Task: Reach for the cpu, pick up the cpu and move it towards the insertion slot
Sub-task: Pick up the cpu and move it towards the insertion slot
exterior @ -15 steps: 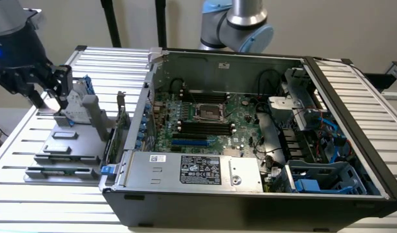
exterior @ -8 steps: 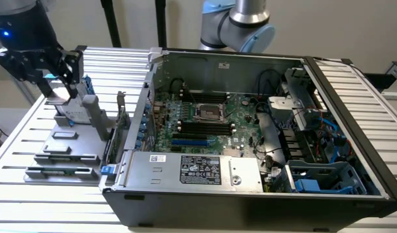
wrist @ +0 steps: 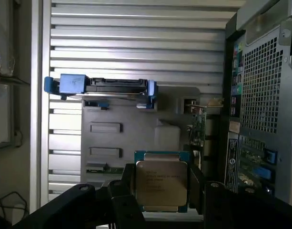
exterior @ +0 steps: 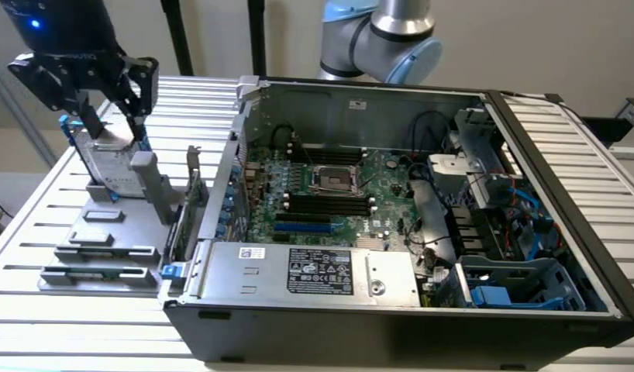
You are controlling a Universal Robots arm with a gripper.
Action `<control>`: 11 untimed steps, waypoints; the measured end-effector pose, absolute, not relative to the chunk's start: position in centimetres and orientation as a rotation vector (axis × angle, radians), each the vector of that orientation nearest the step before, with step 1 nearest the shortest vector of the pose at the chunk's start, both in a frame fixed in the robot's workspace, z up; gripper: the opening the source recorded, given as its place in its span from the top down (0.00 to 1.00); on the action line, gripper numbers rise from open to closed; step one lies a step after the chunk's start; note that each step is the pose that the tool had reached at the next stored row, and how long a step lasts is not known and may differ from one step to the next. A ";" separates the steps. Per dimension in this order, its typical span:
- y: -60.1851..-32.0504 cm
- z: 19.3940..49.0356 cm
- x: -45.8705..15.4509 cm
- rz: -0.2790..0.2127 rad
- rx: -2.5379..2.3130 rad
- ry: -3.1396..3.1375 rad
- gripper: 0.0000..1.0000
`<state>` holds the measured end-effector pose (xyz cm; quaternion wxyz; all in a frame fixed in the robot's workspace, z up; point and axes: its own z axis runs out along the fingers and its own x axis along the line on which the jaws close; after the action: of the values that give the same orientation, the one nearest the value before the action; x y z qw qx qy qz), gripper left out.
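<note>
The cpu (wrist: 161, 183), a flat square chip with a silvery top and printed lettering, sits between my gripper's two black fingers (wrist: 129, 193) in the wrist view. My gripper (exterior: 112, 125) is shut on it and hangs over the grey fixture plate at the exterior view's left, just above the upright hard drive (exterior: 115, 167). The insertion slot (exterior: 332, 180), a shiny metal frame with a dark centre, lies on the green motherboard inside the open computer case, well off to the exterior view's right of my gripper.
The hard drive with blue rails (wrist: 105, 86) stands on the fixture plate (exterior: 90, 232) among other part holders. The case wall (exterior: 239, 124) rises between the fixture and the motherboard. Black memory slots (exterior: 328, 203) lie beside the socket, with cables and drive bays (exterior: 503, 225) further along.
</note>
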<state>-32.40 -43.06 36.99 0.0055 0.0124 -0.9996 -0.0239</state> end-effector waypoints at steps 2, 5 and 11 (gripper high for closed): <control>-43.1 37.1 -31.5 -0.081 0.039 -3.130 0.45; -43.1 37.2 -30.1 -0.091 0.039 -3.129 0.45; -43.2 37.5 -27.4 -0.107 0.039 -3.129 0.45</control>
<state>-27.40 -43.16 37.52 0.0053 0.0126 -0.9993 -0.0340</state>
